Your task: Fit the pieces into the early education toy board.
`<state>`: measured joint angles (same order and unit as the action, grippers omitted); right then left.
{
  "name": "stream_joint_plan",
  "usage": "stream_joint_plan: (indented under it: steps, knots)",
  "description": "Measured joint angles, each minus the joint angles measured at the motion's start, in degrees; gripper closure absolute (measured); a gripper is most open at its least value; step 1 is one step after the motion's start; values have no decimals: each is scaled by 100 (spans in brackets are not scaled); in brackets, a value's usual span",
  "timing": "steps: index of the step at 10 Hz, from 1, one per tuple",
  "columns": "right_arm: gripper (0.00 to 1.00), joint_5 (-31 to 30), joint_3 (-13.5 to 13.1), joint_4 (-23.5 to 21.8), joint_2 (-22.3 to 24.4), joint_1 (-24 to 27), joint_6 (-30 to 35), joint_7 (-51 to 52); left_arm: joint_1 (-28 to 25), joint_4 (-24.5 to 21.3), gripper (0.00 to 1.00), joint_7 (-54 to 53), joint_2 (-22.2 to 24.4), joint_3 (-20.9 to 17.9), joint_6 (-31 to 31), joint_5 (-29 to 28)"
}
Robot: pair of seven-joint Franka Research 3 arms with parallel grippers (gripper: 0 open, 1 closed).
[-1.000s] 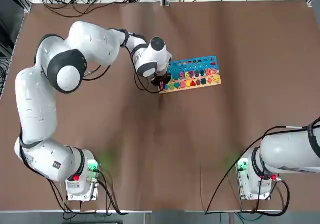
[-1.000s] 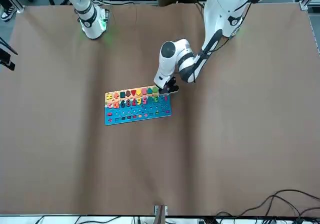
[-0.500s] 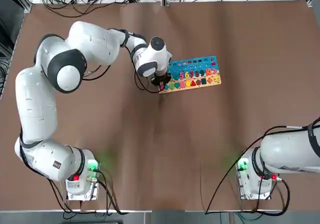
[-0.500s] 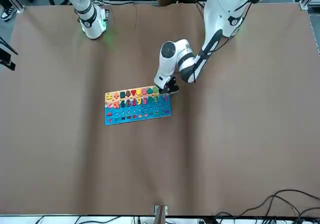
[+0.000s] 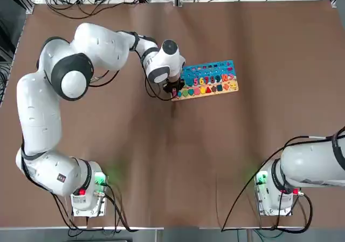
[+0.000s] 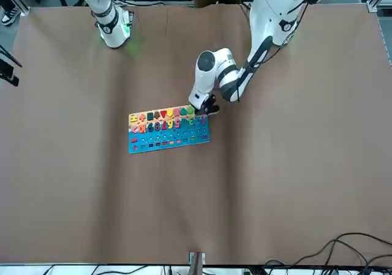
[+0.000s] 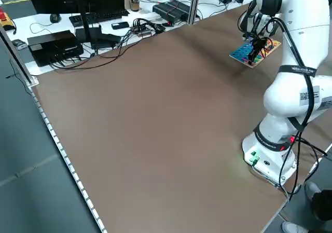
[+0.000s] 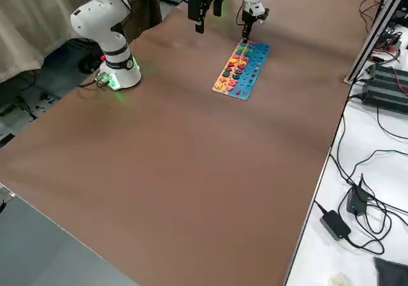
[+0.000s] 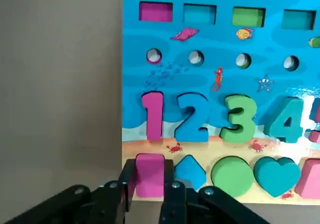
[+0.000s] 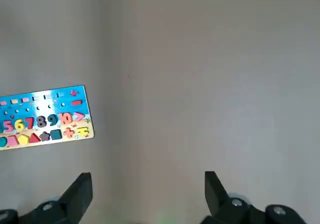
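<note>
Your left gripper [image 9: 148, 196] is pinched narrow on the pink piece [image 9: 149, 175], which stands lengthwise away from the fingers in the end slot of the tan strip of the toy board [image 5: 207, 81], so you move straight off it; the right gripper [image 10: 148, 194] hangs wide open, empty, well apart.

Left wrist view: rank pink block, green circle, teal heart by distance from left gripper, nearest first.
1. Pink block, between the left gripper fingers, at the board's end.
2. Green circle, farther along the shape row.
3. Teal heart, just past the circle.
</note>
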<state>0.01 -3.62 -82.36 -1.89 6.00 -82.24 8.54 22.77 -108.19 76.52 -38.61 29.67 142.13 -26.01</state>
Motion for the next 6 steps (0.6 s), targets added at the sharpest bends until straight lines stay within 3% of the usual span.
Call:
stream_joint_plan:
  steps: [6]
  knots:
    - [1,0,0,-2,-3,0,98,0,7,0,74,0,0,0,0,0]
